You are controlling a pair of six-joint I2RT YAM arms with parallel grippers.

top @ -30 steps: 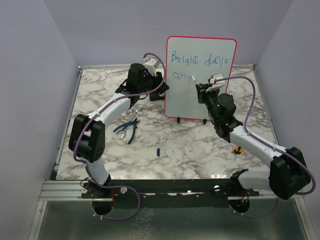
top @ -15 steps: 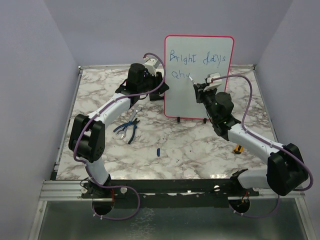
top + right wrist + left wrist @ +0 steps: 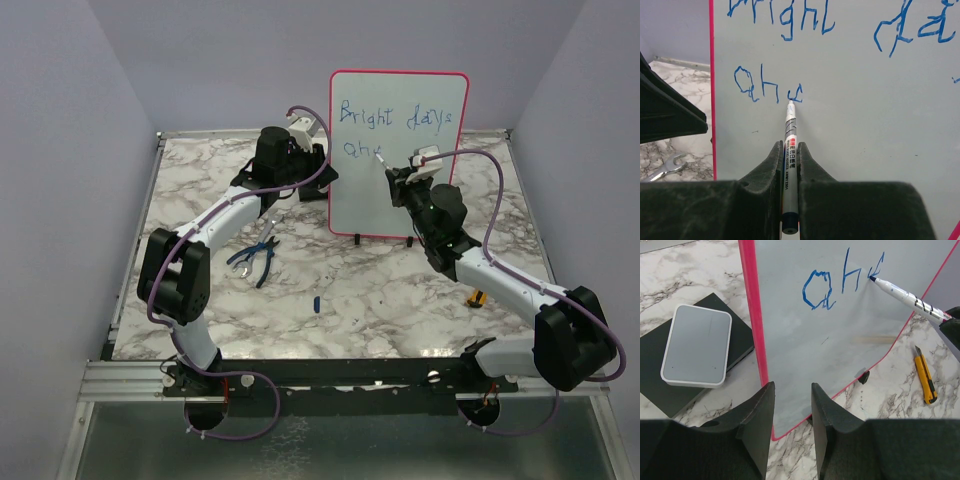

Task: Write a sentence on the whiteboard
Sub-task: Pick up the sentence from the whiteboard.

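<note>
Red-framed board (image 3: 400, 190) seems light, tippy; its side edge suits holding, left hand (image 3: 790, 387) hovers beside it, not gripping; right hand (image 3: 789, 147) clamps marker (image 3: 790, 125).

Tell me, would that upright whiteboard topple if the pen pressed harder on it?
Probably tippy: the whiteboard stands tall on small black feet. Likely light and stiff too, being a thin flat panel. The left end effector hovers beside its edge, not bracing it against the marker.

Marble-patterned tabletop (image 3: 350, 290); plain lavender walls (image 3: 60, 150) on three sides; even, soft light.
</note>
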